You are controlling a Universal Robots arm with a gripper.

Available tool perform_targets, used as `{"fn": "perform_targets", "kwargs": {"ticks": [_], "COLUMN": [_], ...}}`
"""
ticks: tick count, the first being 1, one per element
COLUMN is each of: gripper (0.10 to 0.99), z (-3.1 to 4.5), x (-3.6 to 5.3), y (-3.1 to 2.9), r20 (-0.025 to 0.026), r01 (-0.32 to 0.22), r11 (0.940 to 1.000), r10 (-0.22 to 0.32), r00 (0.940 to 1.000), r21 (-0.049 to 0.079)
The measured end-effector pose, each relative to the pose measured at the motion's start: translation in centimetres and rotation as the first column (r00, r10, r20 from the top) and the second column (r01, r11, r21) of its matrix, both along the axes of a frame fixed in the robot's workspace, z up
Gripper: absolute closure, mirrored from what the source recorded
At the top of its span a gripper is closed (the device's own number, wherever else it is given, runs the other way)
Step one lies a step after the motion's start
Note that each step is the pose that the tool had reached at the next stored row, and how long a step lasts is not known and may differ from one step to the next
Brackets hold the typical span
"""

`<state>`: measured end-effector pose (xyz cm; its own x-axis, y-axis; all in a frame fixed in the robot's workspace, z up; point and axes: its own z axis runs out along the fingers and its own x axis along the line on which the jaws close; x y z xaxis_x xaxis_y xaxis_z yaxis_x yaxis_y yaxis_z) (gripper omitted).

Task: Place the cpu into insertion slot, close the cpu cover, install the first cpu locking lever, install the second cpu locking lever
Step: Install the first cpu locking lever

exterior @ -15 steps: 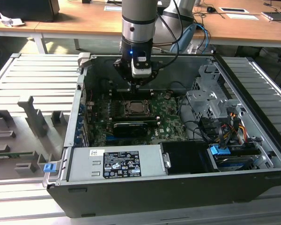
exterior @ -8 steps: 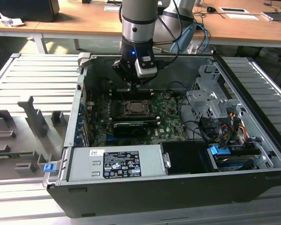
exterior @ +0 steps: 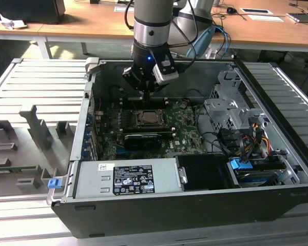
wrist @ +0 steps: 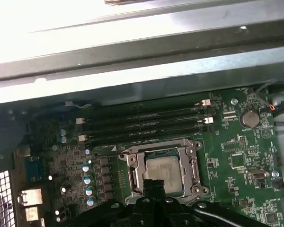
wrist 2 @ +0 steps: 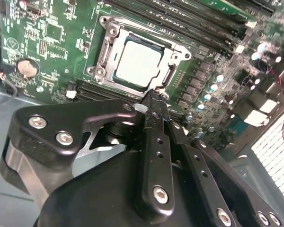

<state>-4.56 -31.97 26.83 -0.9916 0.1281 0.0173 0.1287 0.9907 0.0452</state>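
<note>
The cpu (wrist 2: 138,64) lies flat in the insertion slot (wrist 2: 166,48) on the green board, its pale metal top showing through the window of the cpu cover (wrist 2: 114,34), which lies down around it. In the first wrist view the cpu (wrist: 163,169) sits inside the silver cpu cover (wrist: 132,165). My gripper (wrist 2: 154,96) hangs just above the socket's edge, its black fingers (wrist 2: 156,127) pressed together with nothing between them. From the exterior view the gripper (exterior: 146,95) hovers over the far side of the insertion slot (exterior: 146,119). I cannot make out how the locking levers stand.
The board sits in an open computer case (exterior: 277,102). Long black memory slots (wrist: 142,124) run beside the socket, a black card (exterior: 142,139) lies on its near side, and a power supply (exterior: 128,179) fills the front. Drive cage and cables (exterior: 241,133) are at the exterior view's right.
</note>
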Motion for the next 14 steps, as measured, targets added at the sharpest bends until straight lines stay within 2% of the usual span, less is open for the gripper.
{"fn": "perform_targets", "kwargs": {"ticks": [3, 5, 8, 9, 11, 12, 14], "gripper": [0.98, 0.98, 0.98, 0.98, 0.98, 0.98, 0.98], "z": [0.01, 0.0, -0.03, -0.05, -0.09, -0.11, -0.13], "x": [0.0, 0.0, 0.0, -0.02, -0.15, -0.27, -1.45], "y": [-0.01, -0.01, -0.02, -0.02, -0.03, -0.03, -0.03], "r20": [0.0001, 0.0003, 0.0016, 0.0039, 0.0133, 0.0146, 0.015], "r01": [-0.056, -0.106, -0.154, -0.164, -0.168, -0.168, -0.168], "r11": [0.9984, 0.9943, 0.9881, 0.9864, 0.9859, 0.9858, 0.9858], "r10": [0.056, 0.106, 0.154, 0.164, 0.168, 0.168, 0.168], "r00": [0.9984, 0.9943, 0.9881, 0.9864, 0.9858, 0.9857, 0.9857], "r21": [0.0, 0.0, 0.0, -0.001, -0.002, -0.002, -0.002]}}
